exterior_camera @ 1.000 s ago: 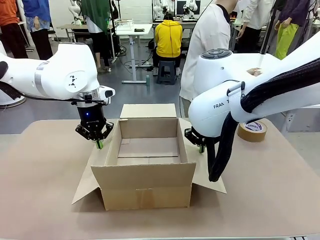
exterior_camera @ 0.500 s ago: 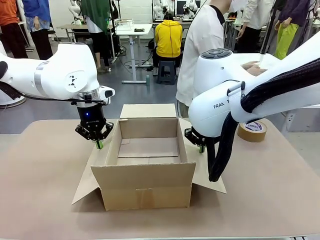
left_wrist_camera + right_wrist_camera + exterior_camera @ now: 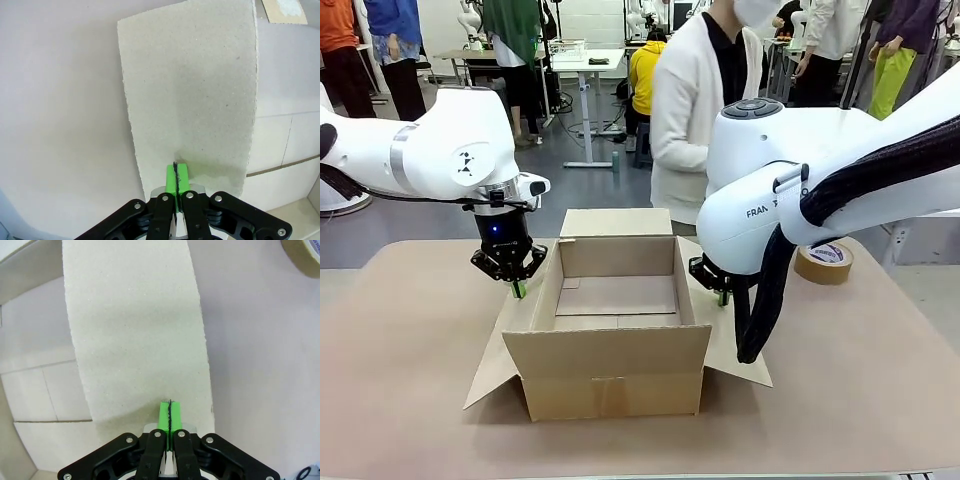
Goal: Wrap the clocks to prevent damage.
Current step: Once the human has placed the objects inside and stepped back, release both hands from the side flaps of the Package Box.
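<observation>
Front view: open cardboard box [image 3: 605, 365] sits mid-table [image 3: 410, 380], top open, side flaps splayed out and down. The inside shows bare cardboard floor.

Left gripper [image 3: 518, 288] points straight down at the left flap [image 3: 492, 355], near its fold line on the far left side of the box. Its jaws are fully closed, green pads pressed together and nothing between them. The tip looks to be touching the flap.

Right gripper [image 3: 723, 297] is mirrored on the right flap [image 3: 720, 338], partly hidden behind its own arm. Its jaws are also fully closed and hold nothing.

A tape roll [image 3: 824, 262] lies flat on the table at far right, well apart from the box. A person [image 3: 695, 110] in a white top stands at the far side, behind the box.

Left wrist view: closed pads over the flap, with bare table on one side and the box interior on the other.

Right wrist view: same, pads shut on the flap surface, tape roll at the top corner.
</observation>
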Available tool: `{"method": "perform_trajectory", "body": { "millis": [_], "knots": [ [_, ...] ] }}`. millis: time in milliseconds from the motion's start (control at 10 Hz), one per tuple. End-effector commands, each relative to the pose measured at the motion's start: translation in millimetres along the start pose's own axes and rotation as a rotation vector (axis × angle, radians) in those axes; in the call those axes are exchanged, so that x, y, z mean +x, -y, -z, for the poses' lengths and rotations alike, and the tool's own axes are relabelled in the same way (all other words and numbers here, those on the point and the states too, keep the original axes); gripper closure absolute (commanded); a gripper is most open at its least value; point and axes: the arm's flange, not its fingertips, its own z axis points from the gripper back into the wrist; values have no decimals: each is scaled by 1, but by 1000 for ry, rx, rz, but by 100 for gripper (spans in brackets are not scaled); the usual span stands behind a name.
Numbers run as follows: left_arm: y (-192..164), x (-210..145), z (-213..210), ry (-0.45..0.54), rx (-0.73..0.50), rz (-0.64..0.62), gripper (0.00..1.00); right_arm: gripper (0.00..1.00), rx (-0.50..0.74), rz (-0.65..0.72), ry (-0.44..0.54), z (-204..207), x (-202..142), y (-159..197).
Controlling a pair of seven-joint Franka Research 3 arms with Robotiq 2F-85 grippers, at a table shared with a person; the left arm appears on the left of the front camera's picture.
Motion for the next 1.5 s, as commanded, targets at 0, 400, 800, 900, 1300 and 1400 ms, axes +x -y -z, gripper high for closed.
{"method": "perform_trajectory", "body": {
  "millis": [0, 400, 800, 900, 1300, 1400],
  "knots": [
    [1, 0, 2, -4, 1, -3, 100, 99, -8, -2, 1, 1, -1, 0],
    [1, 0, 2, -4, 1, -3, 100, 99, -8, -2, 1, 1, -1, 0],
    [1, 0, 2, -4, 1, -3, 100, 99, -8, -2, 1, 1, -1, 0],
    [1, 0, 2, -4, 1, -3, 100, 99, -8, -2, 1, 1, -1, 0],
    [1, 0, 2, -4, 1, -3, 100, 99, -8, -2, 1, 1, -1, 0],
    [1, 0, 2, -4, 1, -3, 100, 99, -8, -2, 1, 1, -1, 0]
  ]
}}
